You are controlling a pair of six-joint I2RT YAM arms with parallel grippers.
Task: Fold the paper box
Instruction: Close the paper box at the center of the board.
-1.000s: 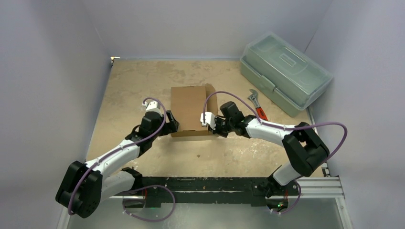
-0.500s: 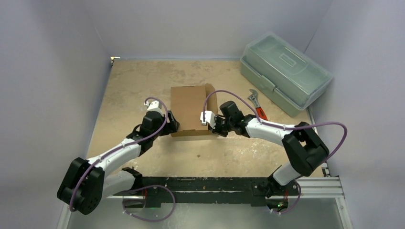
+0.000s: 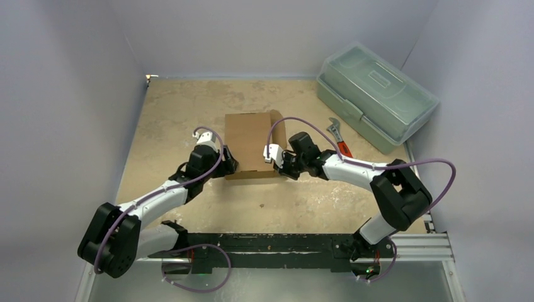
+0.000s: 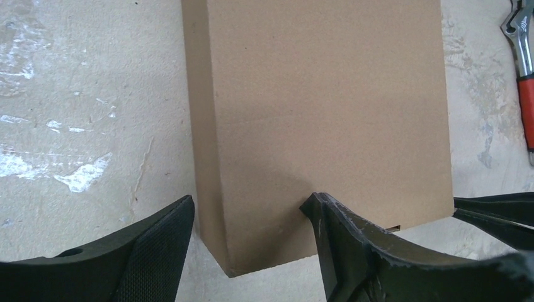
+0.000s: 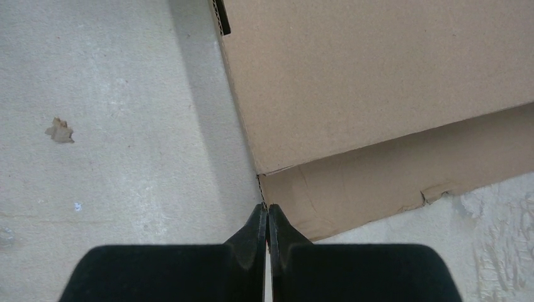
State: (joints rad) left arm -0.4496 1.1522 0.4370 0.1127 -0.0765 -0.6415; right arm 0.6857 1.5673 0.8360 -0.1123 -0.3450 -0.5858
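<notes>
Jaws parted: left gripper (image 4: 249,206) astride paper box (image 4: 327,107) corner (right gripper (image 5: 265,212) closed).

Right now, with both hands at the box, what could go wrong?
1. The left hand is open astride a near corner of the box. Closing there might crush the wall or dent the lid.
2. The shut right hand sits at the corner seam beside a loose flap with a torn-looking edge. A push might rip it further, or just slide the box.

Both arms (image 3: 157,200) have white links, black joints, looping purple cables (image 3: 291,119) and black jaws.
</notes>
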